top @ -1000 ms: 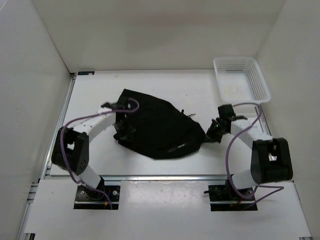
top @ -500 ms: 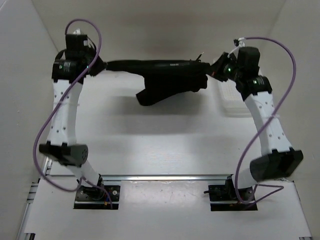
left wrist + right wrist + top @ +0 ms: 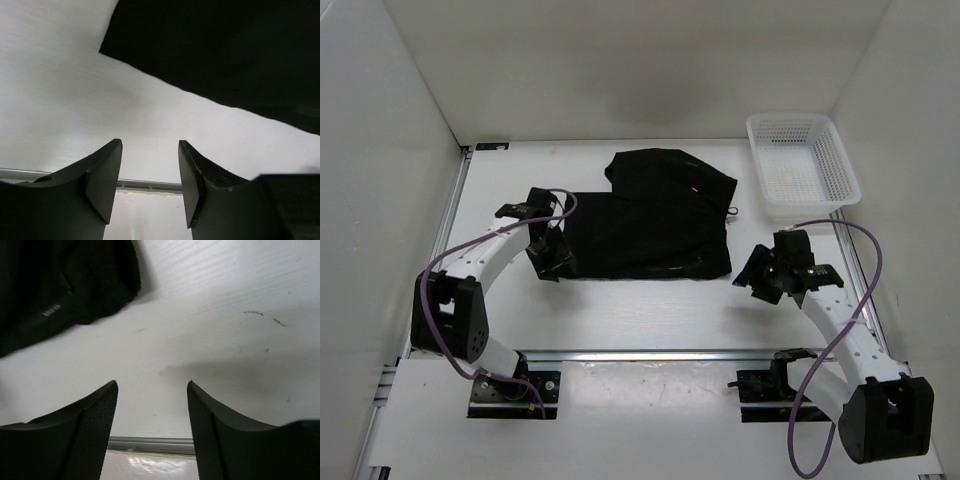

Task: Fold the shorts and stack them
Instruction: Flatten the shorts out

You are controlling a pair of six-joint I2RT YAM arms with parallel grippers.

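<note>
- White surface (image 3: 650, 300) shows between the parted fingers of the left end effector (image 3: 150, 150), released beside the shorts (image 3: 650, 215).
- Right end effector (image 3: 152, 390): released too, near their right edge.
- Shorts, aloft half a second ago, now lie spread flat, left of the basket (image 3: 842, 165); folding likely comes next.

The shorts (image 3: 650, 225) cover the middle of the worktop (image 3: 650, 310). The basket (image 3: 804, 170) fills the far right corner. The near strip is open.
</note>
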